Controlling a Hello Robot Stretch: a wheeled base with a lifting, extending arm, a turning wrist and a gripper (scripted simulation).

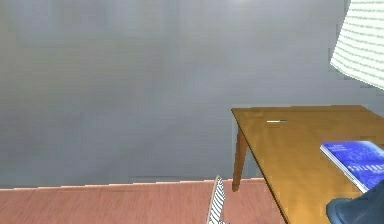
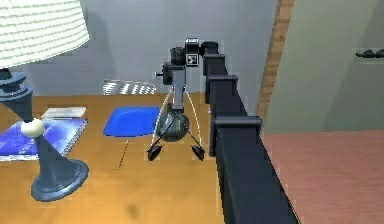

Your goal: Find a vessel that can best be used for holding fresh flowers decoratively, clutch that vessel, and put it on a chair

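Vase found: at pincer. Pincer [image 2: 176, 151] above surface [image 2: 110, 190], open, holds nothing. Don't bump lamp [image 2: 57, 175].

A plain grey wall [image 1: 120, 90] stands above a reddish-brown plank floor [image 1: 100, 205]. The table [image 1: 290, 150] is warm orange-brown wood, with a blue book [image 1: 355, 160] flecked with pale marks, a bright blue flat sheet [image 2: 135, 120], a white, finely striped lamp shade [image 2: 40, 30] and a slate-blue lamp base [image 2: 58, 175]. The arm [image 2: 245, 150] is black and the gripper [image 2: 178, 151] is dark grey.
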